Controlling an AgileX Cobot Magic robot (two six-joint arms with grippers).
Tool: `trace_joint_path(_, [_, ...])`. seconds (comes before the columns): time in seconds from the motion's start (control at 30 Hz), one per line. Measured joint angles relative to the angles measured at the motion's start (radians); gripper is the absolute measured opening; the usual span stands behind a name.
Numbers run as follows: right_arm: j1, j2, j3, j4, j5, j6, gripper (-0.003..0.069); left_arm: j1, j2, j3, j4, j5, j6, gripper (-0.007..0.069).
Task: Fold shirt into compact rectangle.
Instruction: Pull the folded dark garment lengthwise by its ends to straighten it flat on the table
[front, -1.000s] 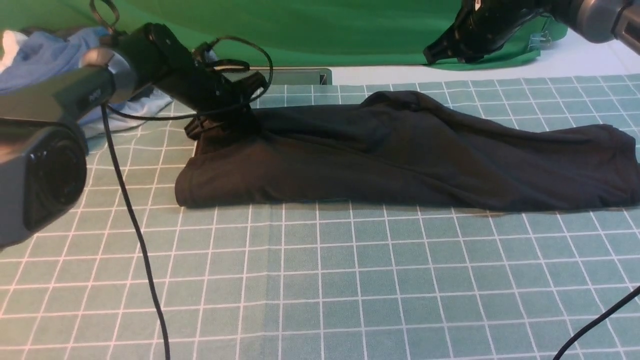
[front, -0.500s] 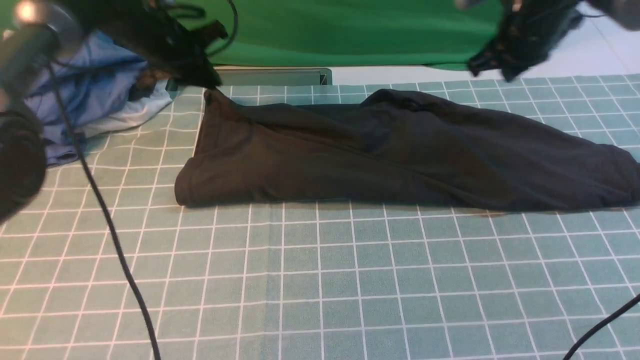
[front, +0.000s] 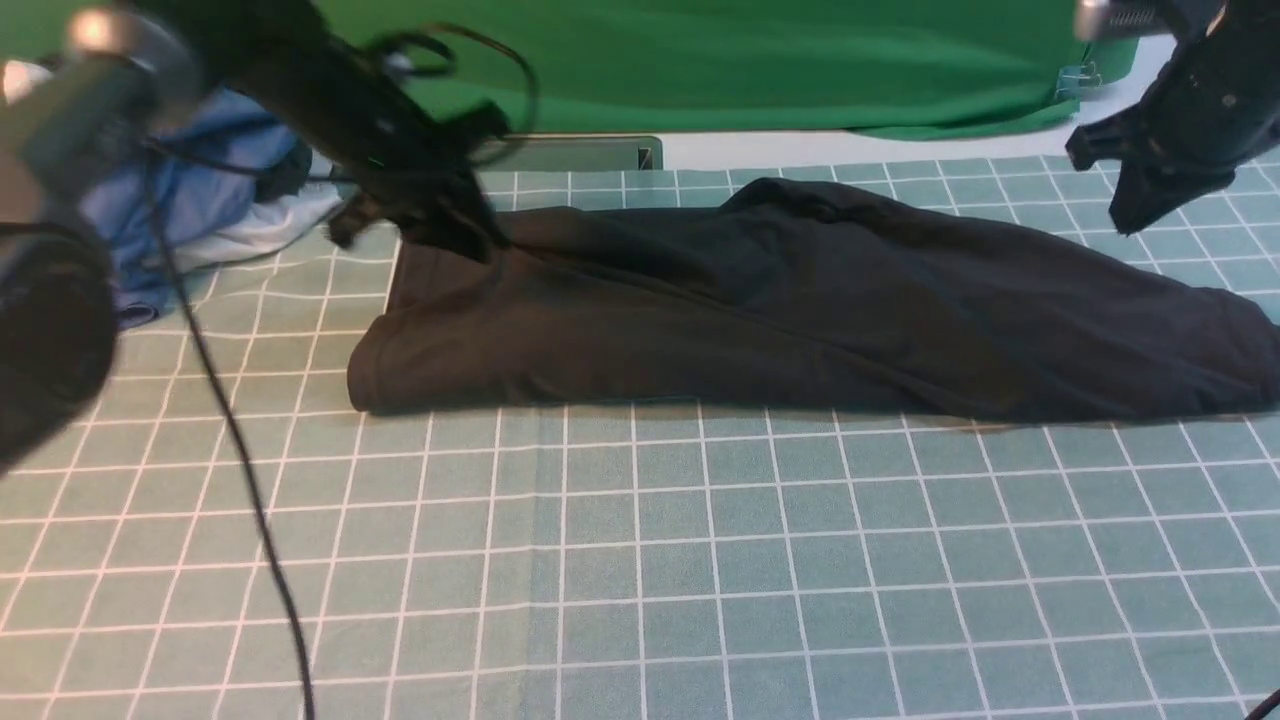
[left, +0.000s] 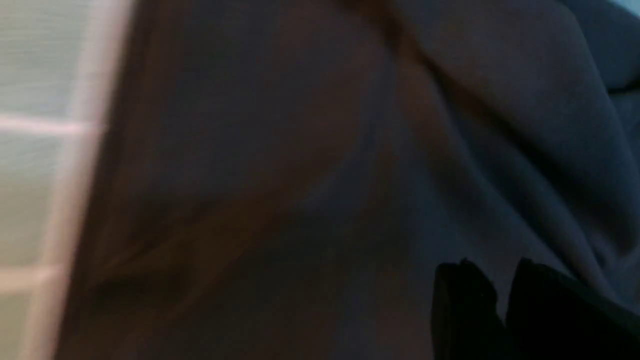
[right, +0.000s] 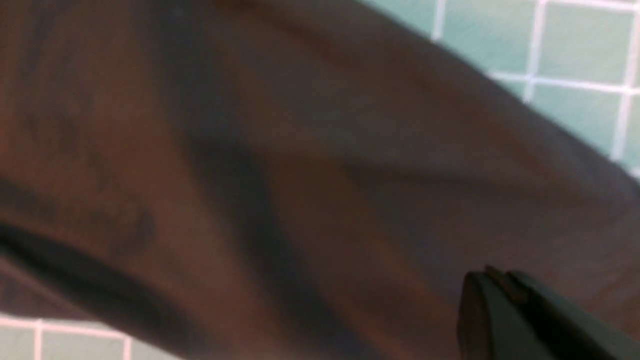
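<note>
shirt (front: 820, 300) matt blk cloth; mat (front: 640, 560) smooth, low sheen

Soft, even light throughout; my left arm (front: 330, 100) smears in blur. Close under my left gripper (left: 497, 270) and right gripper (right: 500, 277), the shirt (left: 350, 150) shows dim, unfocused, brownish.

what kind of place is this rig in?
Probably a robot lab bench: a grid-printed mat, a green backdrop hung behind, and spare garments heaped beside the shirt.
</note>
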Motion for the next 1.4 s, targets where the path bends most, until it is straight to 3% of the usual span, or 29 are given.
trace_joint_path(0.17, [0.000,0.000,0.021,0.000,-0.002,0.000,0.0028,-0.019,0.094,0.003,-0.059,-0.127,0.002,0.0143])
trace_joint_path(0.4, [0.001,0.000,0.022,0.001,-0.002,0.000,0.0028,-0.016,0.132,0.004,-0.112,-0.530,0.022,0.0145])
trace_joint_path(0.47, [0.000,0.000,0.023,0.000,-0.002,-0.004,0.0028,-0.014,0.136,0.005,-0.114,-0.565,0.026,0.0145])
trace_joint_path(0.6, [0.000,0.000,0.027,0.000,-0.002,-0.027,0.0028,-0.004,0.126,0.003,-0.106,-0.500,0.028,0.0145])
trace_joint_path(0.67, [0.000,-0.004,0.027,-0.003,-0.001,-0.045,0.0028,0.006,0.106,-0.012,-0.068,-0.391,0.026,0.0146])
trace_joint_path(0.77, [0.000,-0.035,0.045,-0.026,-0.003,-0.049,0.0028,0.040,0.034,-0.051,0.047,-0.094,-0.057,0.0149])
trace_joint_path(0.87, [-0.001,-0.083,0.087,-0.041,-0.004,-0.050,0.0028,0.061,-0.038,-0.057,0.130,0.043,-0.097,0.0160])
trace_joint_path(1.1, [-0.001,-0.185,0.253,-0.043,-0.002,-0.051,0.0028,0.069,-0.179,0.119,0.193,0.084,-0.114,0.0233])
trace_joint_path(1.2, [-0.001,-0.191,0.311,-0.046,0.001,-0.052,0.0028,0.062,-0.220,0.289,0.243,0.093,-0.119,0.0311])
trace_joint_path(1.4, [-0.001,-0.193,0.319,-0.046,-0.044,-0.050,0.0028,0.062,-0.219,0.386,0.334,0.008,-0.163,0.0460])
